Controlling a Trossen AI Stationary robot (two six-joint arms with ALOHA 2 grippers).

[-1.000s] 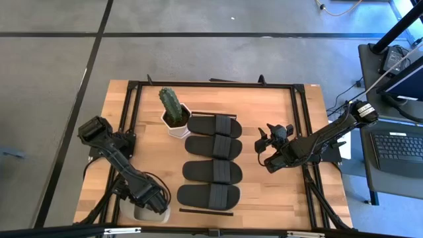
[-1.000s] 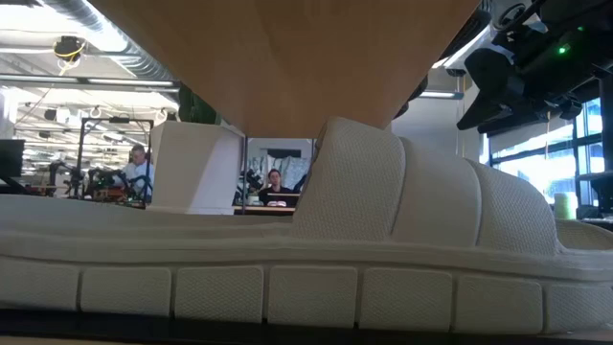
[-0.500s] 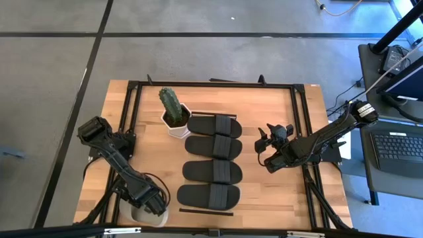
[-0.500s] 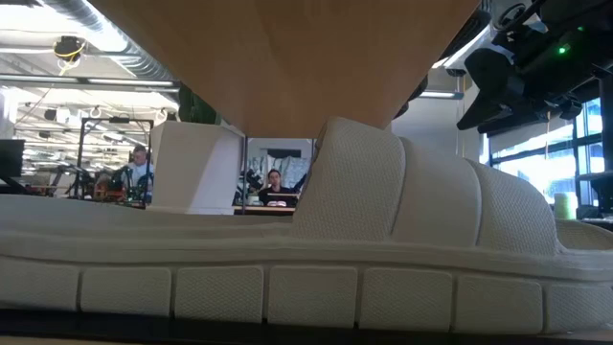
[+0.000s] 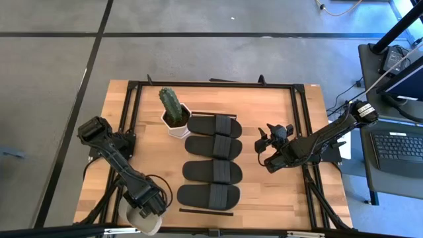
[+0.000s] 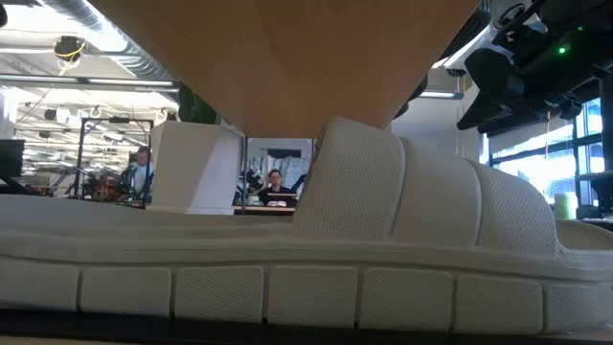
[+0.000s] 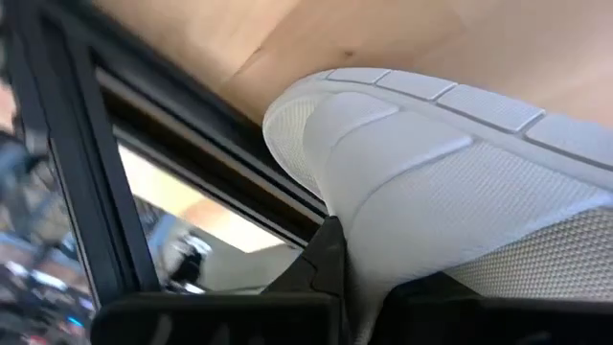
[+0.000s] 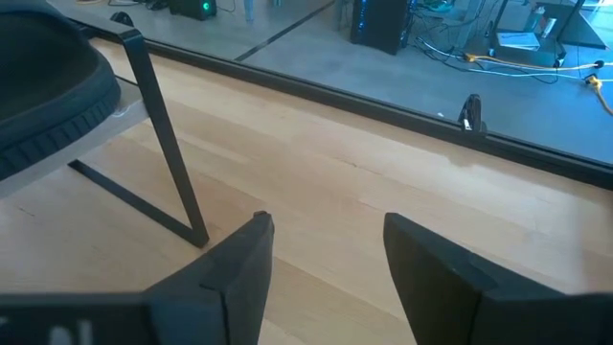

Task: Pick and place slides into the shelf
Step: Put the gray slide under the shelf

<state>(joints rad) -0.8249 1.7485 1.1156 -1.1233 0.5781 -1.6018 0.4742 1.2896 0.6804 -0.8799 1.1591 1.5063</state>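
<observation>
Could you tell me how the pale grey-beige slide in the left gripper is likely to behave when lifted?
The pale grey-beige foam-looking slide looks thick and moulded, so probably light and fairly stiff. The left gripper grips one end, so it may sag or swing. Its textured surface should resist slipping.

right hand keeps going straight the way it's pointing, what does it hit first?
Probably the bare table top or the black rail at its far edge, ahead of the open right hand, with a black slide off to the left. Depth is unclear.
</observation>
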